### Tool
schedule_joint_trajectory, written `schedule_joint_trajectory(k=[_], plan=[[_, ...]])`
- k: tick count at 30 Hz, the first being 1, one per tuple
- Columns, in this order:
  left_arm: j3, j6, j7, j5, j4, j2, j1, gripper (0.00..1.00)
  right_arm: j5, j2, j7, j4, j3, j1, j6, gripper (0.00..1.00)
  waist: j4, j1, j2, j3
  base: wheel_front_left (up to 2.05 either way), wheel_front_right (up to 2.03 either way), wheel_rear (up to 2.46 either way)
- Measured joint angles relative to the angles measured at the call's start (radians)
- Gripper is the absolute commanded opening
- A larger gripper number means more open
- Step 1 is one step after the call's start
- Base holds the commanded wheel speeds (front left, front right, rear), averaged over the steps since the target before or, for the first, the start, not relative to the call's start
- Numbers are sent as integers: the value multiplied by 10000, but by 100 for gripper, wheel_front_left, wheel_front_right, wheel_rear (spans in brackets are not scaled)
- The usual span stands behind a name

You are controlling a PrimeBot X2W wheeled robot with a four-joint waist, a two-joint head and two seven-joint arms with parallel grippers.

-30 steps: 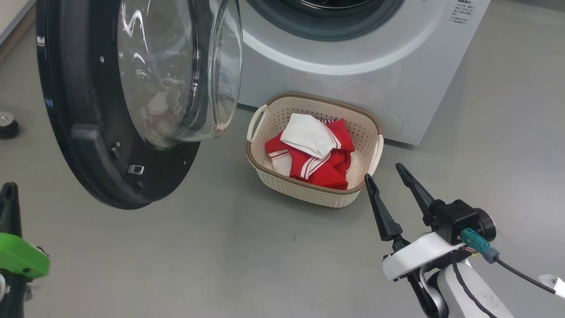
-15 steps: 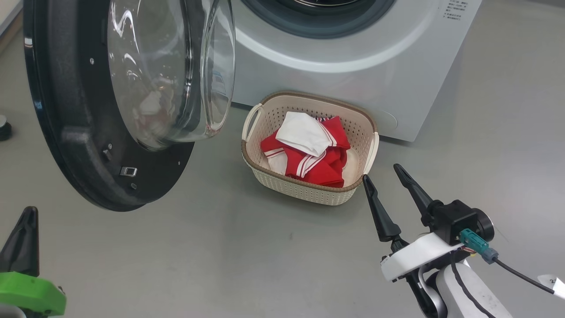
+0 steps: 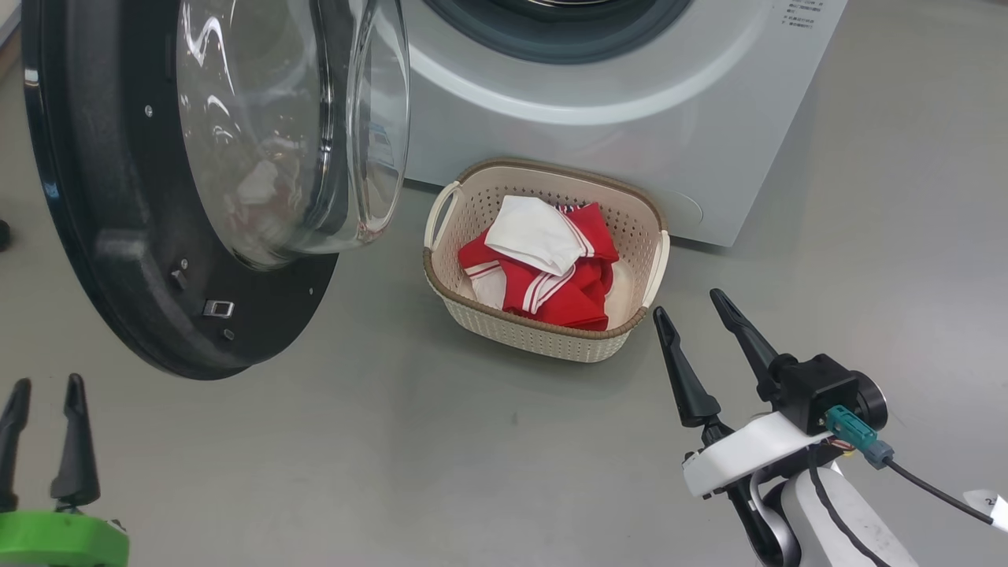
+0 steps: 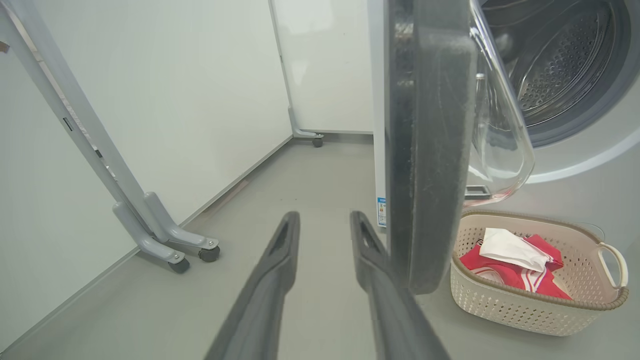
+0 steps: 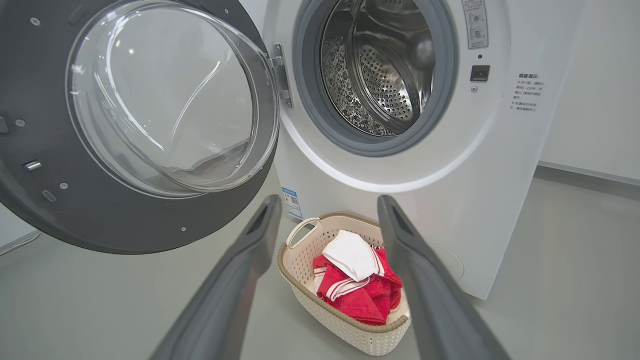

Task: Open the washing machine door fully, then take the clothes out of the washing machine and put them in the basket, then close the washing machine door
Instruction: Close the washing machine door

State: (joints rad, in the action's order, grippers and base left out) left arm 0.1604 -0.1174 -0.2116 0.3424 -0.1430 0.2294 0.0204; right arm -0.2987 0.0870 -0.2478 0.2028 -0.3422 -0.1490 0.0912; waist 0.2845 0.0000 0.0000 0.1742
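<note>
The washing machine door (image 3: 118,197) stands swung out to the left, its glass bowl facing right, and the left wrist view shows this door (image 4: 425,150) edge-on. The washing machine (image 3: 630,157) has its steel drum (image 5: 385,75) exposed, with no cloth showing inside. The basket (image 3: 535,339) sits on the floor against the machine's front and holds the clothes: a red striped garment (image 3: 567,295) with a white cloth (image 3: 531,232) on top. My left gripper (image 3: 46,383) is open and holds nothing, low and just left of the door's rim. My right gripper (image 3: 687,303) is open and holds nothing, right of the basket.
Grey floor spreads in front of the machine. Left of the door, a grey stand leg on castors (image 4: 160,235) rests by a white wall panel. A small blue label (image 5: 290,200) is stuck low on the machine's front. The basket's handles are at its left and right ends.
My left gripper's fingers have parted from shut to open, and it has shifted right along the bottom edge of the head view. The camera has drifted slightly. The right arm stays put.
</note>
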Motion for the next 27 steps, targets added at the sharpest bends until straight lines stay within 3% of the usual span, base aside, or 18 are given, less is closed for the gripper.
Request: schedule_joint_trajectory(k=[27], plan=[[-17, 169, -288, -268, -677, -209, -44, 100, 2, -79, 0, -10, 33, 0, 35, 100, 14, 0, 0, -19, 0, 0, 0]])
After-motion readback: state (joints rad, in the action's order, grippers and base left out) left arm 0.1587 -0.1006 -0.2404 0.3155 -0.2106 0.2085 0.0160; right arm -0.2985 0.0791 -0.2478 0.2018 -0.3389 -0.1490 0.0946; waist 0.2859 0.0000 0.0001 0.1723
